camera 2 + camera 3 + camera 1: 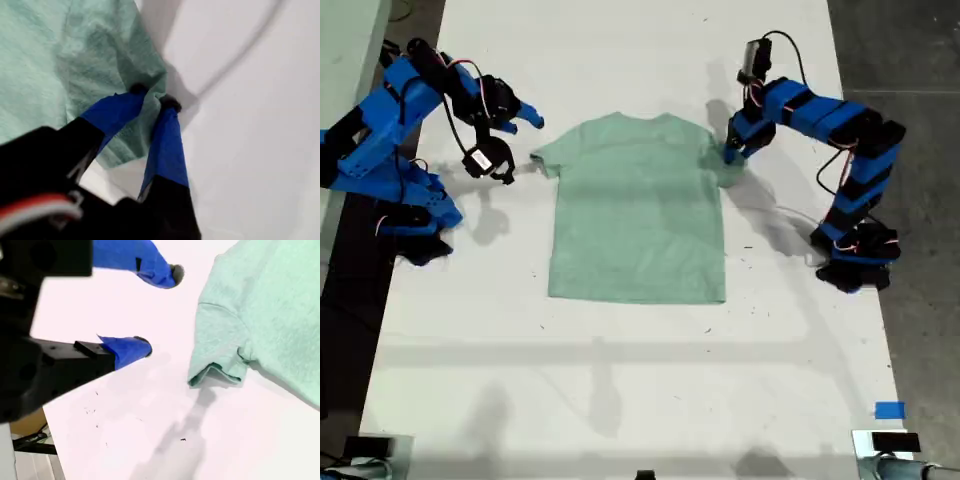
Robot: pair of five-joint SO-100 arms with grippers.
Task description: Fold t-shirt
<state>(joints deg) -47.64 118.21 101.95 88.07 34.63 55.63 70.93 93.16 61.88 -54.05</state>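
- Pale mint-green cloth, the t-shirt (pixel 638 210) lies flat on the white counter (pixel 620 380), between the two claws.
- My first claw (pixel 154 99) is clenched on the edge of one sleeve (pixel 125 75), the cloth bunched between its blue fingers (pixel 167 145); in the exterior view it sits at the shirt's right shoulder.
- My second claw (pixel 160 310) is released, jaws spread wide, hanging just beside the other sleeve (pixel 220 360) without touching it; bare counter lies under its fingertips (pixel 127 347).
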